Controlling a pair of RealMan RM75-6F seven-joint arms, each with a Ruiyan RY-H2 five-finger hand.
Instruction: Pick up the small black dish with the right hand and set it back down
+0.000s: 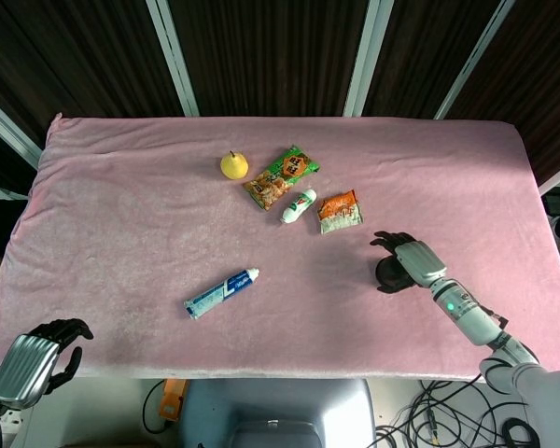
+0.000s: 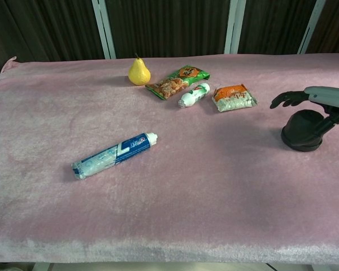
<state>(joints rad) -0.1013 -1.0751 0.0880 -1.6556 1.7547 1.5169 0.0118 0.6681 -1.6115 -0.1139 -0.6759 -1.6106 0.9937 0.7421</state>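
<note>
the right hand (image 2: 312,104), black-fingered on a silver forearm, sits directly over the small black dish (image 2: 303,130), a rounded dark plastic piece resting upside down on the pink velvety tablecloth (image 2: 214,186) to the right of the table's middle. the fingers (image 2: 283,100) stretch out apart above and past the dish's far side while the thumb reaches down along its near side; from the head view the hand (image 1: 403,258) covers most of the dish (image 1: 388,273), and whether any finger actually touches it cannot be told (the chest view shows the dish flat on the cloth, not lifted). the hand is spread wide and holds nothing. just beyond the fingertips, further from the robot and toward its left, lies an orange and white snack packet (image 2: 233,96), and next to that, further from the hand, a small white bottle with a green label (image 2: 193,95) lying on its side. touching the bottle's far side is a green and orange crinkly snack bag (image 2: 177,81), and further left again a yellow pear (image 2: 138,72) stands upright. well apart from the hand, toward the robot's left and nearer the front edge, a blue and white toothpaste tube (image 2: 114,154) lies at a slant. the left hand (image 1: 39,357) hangs off the table's front left corner, its dark fingers curled in on nothing.
</note>
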